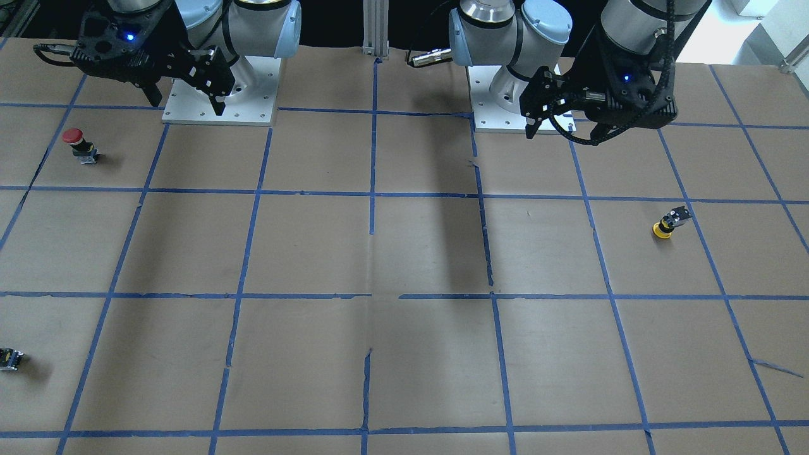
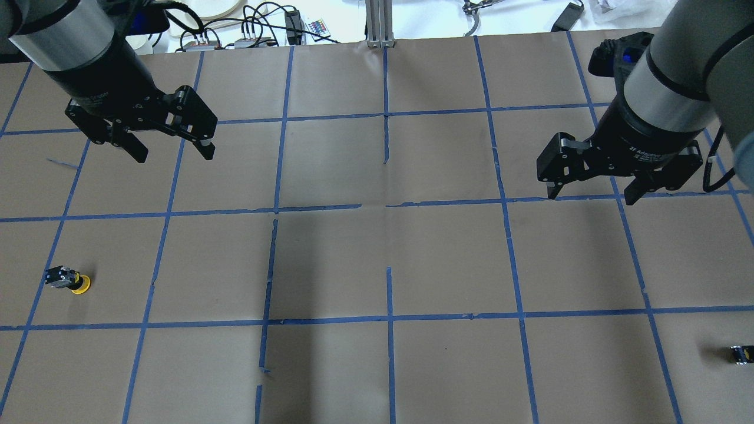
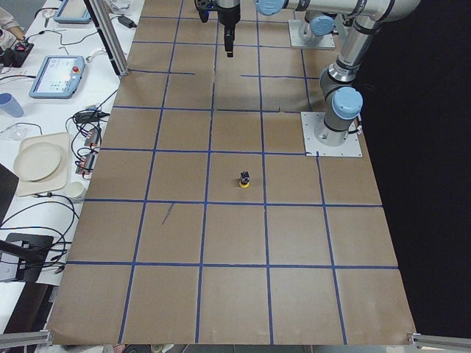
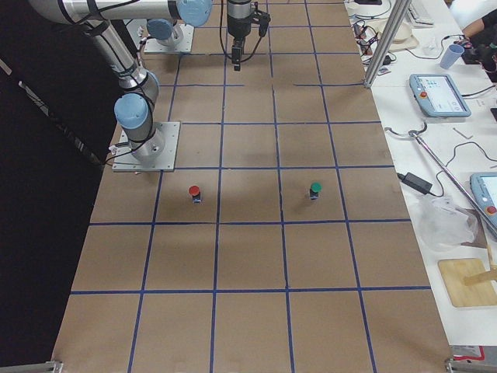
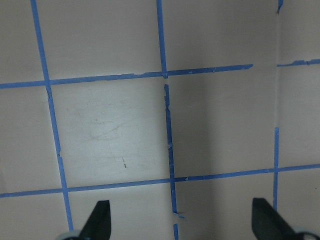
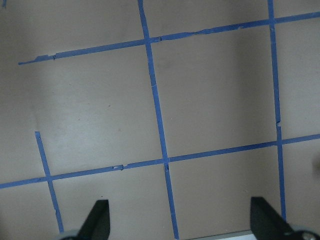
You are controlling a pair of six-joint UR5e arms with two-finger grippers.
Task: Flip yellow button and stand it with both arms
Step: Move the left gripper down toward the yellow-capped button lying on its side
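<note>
The yellow button [image 1: 669,224] rests cap-down on the brown paper with its grey block base tilted upward. It also shows at the left of the overhead view [image 2: 69,280] and in the exterior left view [image 3: 244,179]. My left gripper [image 2: 175,155] is open and empty, held well above the table and farther out across it than the button; it also shows in the front view [image 1: 550,129]. My right gripper [image 2: 592,197] is open and empty, raised over the table's other half [image 1: 187,106]. Both wrist views show only taped paper between open fingertips [image 5: 100,220] [image 6: 97,220].
A red-capped button [image 1: 79,145] stands near my right arm's base plate [image 1: 253,95]. A small green-topped button [image 4: 314,189] stands farther out, seen as a small block at the front view's edge [image 1: 9,359]. Blue tape grids the brown paper. Clutter lies beyond the far edge.
</note>
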